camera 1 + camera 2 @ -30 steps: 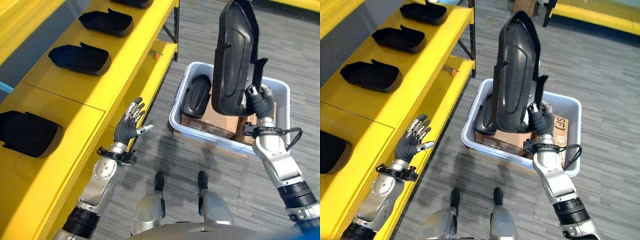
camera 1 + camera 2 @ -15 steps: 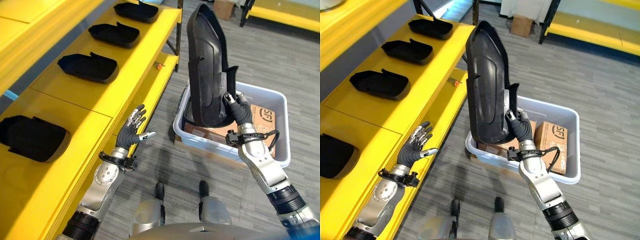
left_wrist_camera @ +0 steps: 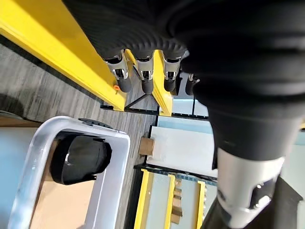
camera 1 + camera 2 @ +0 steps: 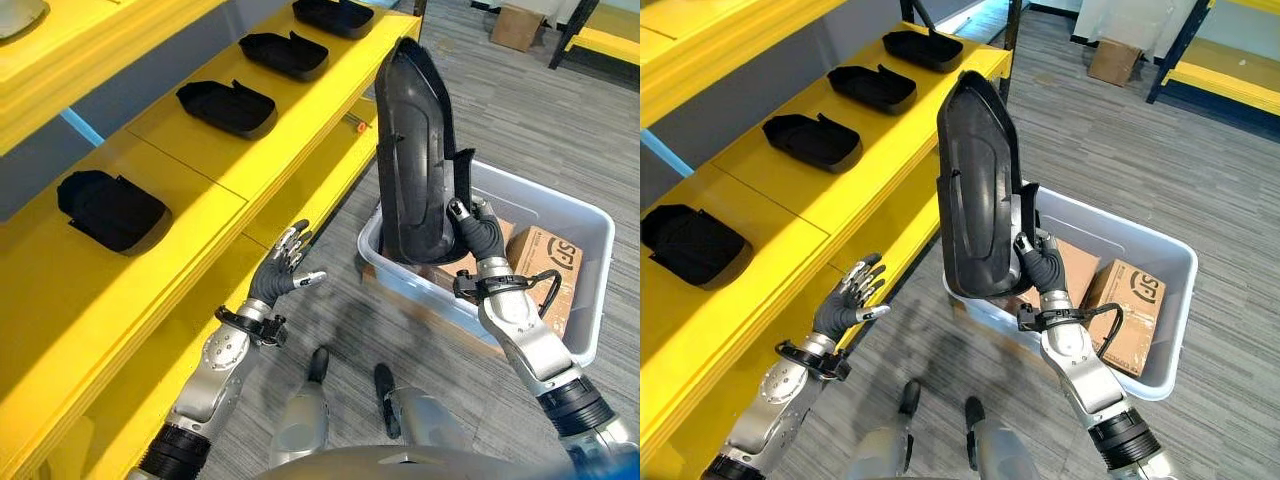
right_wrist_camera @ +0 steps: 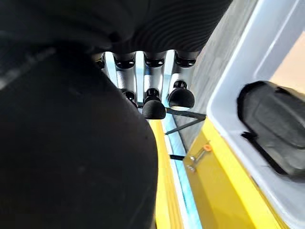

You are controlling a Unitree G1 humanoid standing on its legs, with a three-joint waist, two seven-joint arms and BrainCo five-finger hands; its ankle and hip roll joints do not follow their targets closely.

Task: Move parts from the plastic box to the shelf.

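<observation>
Left eye view: the black part is standing upright over the plastic box, right hand gripping its lower edge, probably for clearance. Left hand is hanging open-fingered beside the yellow shelf, likely waiting.

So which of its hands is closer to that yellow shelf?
The left hand, open, hovers right beside the yellow shelf. The right hand is farther away over the plastic box, gripping a black part.

Shelf gaps — probably passable.
</observation>
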